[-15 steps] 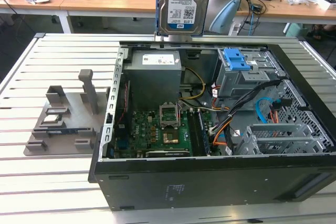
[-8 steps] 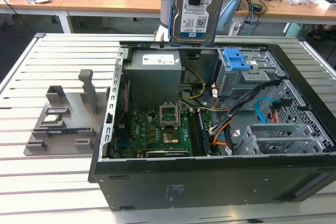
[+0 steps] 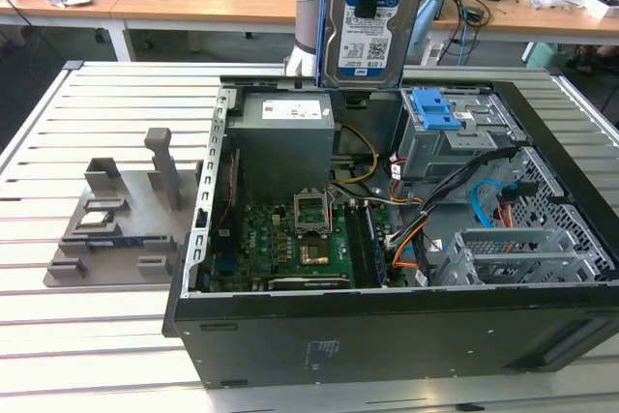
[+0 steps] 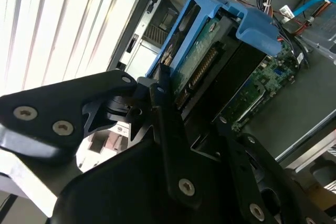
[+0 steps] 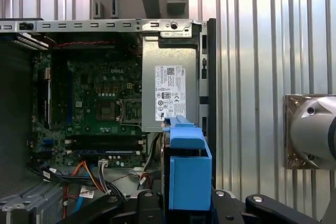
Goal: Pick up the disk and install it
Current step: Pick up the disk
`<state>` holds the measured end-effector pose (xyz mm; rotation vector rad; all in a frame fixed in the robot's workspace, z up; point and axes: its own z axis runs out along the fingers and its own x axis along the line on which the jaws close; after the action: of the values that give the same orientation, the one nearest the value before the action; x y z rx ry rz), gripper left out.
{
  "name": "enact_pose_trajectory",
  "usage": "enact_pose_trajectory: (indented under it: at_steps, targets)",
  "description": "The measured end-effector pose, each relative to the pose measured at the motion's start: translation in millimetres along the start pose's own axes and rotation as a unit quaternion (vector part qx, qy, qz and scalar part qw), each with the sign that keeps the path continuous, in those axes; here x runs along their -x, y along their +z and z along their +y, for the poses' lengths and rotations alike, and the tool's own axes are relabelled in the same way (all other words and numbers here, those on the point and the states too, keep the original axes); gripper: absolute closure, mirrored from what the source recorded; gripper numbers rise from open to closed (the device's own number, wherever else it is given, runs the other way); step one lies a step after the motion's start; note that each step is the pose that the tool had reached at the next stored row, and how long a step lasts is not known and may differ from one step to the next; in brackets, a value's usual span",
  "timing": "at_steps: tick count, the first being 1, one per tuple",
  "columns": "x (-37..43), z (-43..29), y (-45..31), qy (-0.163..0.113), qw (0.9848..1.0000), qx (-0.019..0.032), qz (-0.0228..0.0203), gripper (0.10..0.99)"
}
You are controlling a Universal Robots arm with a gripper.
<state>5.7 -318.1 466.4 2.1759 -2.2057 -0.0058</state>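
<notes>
Flat silver disk in a blue plastic frame point(image 3: 372, 31), held upright by black jaws tight on its top, over the open black computer case point(image 3: 387, 345), near the bench's point(image 3: 97, 336) far edge.

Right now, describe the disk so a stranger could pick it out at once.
Find the open black computer case on the slatted table. Above the gap beside its grey power supply the gripper holds the disk upright in the air. Silver, with a white-and-blue label and blue frame, it alone hangs clear; the blue latch sits on the drive bay.
</notes>
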Motion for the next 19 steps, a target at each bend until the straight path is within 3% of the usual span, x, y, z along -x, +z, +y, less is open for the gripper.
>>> enact_pose_trajectory:
  at_steps: [19]
  targets:
    - [-42.3,-0.6,1.9,0.0,1.0,0.0,0.0,0.729]
